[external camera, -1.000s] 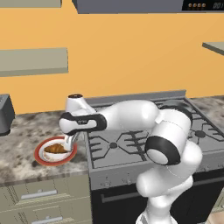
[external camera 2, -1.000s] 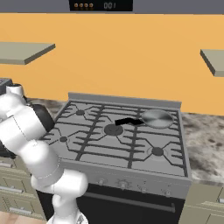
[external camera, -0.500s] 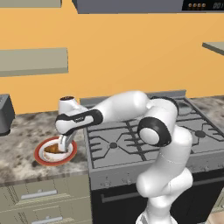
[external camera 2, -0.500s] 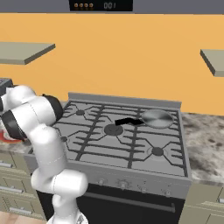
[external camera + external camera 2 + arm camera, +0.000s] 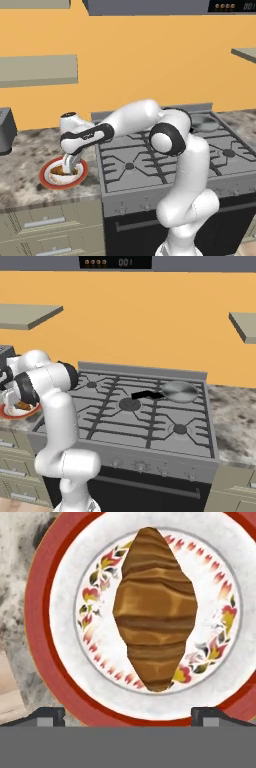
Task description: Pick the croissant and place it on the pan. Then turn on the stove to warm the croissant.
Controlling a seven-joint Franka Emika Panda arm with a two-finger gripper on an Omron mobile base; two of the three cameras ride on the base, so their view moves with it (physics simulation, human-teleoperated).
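The croissant (image 5: 155, 609) lies golden-brown in the middle of a red-rimmed white plate (image 5: 40, 612) on the speckled counter left of the stove (image 5: 165, 160). My gripper (image 5: 67, 167) hangs straight down over the plate (image 5: 45, 177), just above the croissant (image 5: 61, 171), and it is open. In the hand view its two fingertips (image 5: 47, 716) stand wide apart, one on each side of the pastry, with nothing gripped. The pan (image 5: 179, 391), grey with a black handle, sits on the stove's (image 5: 130, 421) back right burner, far from the hand. The croissant (image 5: 22, 405) also peeks out past my arm.
A dark appliance (image 5: 2, 132) stands on the counter at the far left. Grey drawers (image 5: 50, 225) run under the counter. Small knobs (image 5: 140, 467) line the stove's front above the black oven door. A shelf (image 5: 35, 70) hangs on the orange wall.
The arm has stretched out left and moved the hand over the plate, closer to the croissant. The jaws have stayed wide. Pan and croissant have not moved.
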